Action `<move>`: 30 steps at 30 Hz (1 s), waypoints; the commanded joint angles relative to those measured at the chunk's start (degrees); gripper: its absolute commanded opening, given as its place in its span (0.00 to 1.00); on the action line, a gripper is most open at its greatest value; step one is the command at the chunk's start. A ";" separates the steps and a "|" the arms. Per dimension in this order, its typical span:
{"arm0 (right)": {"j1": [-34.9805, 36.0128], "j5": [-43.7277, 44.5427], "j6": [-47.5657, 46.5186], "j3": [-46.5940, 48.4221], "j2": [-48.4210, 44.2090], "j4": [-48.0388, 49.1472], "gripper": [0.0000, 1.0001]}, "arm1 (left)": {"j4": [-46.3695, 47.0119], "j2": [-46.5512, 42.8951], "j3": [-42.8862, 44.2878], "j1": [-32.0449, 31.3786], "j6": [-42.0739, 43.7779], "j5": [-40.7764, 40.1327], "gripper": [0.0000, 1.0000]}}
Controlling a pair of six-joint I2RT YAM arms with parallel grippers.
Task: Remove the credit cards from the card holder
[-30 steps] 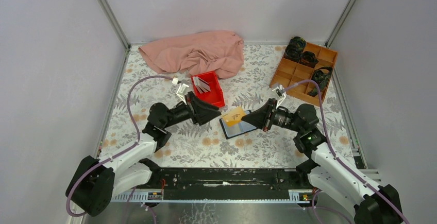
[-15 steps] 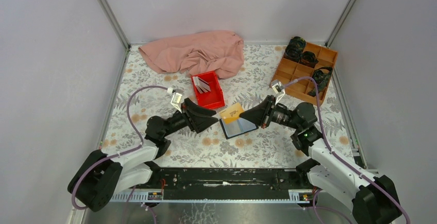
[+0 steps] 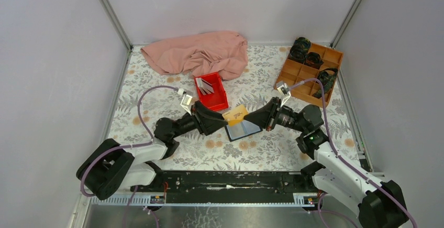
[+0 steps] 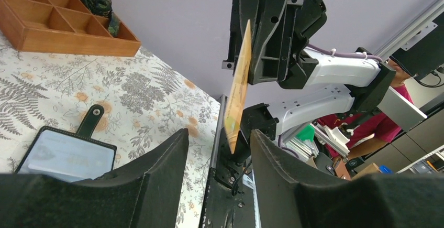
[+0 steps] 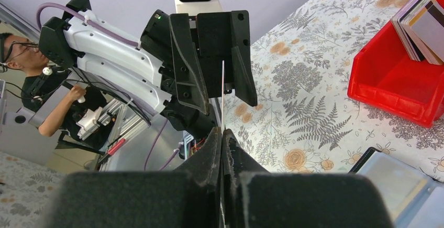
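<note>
The top camera looks steeply down from 6 o'clock, far enough to take in the whole table (image 3: 157, 81). The left wrist camera looks close along its fingers (image 4: 157, 175) toward 3 o'clock; the right wrist's faces the opposite way, toward 9. All three share the card (image 3: 235, 114) and holder (image 3: 243, 130).

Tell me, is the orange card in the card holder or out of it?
Out. The right gripper pinches the orange card in the air, while the card holder lies open on the table below.
</note>
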 commanded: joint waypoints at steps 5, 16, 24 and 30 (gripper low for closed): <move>-0.26 -1.52 -0.16 -0.96 -0.72 2.05 0.00 | 4.22 1.18 3.13 -1.05 0.55 -0.26 0.49; -0.22 -1.35 -3.28 0.03 -2.76 -2.68 0.00 | 4.91 4.51 5.58 -2.06 -1.85 4.56 0.00; -0.25 2.70 -10.77 4.41 -6.11 -13.10 0.48 | -11.67 -0.85 8.26 -2.03 3.94 12.49 0.00; -0.25 -0.20 -10.38 4.86 -5.16 -12.31 0.44 | -18.92 -0.98 9.65 -2.04 6.60 16.64 0.00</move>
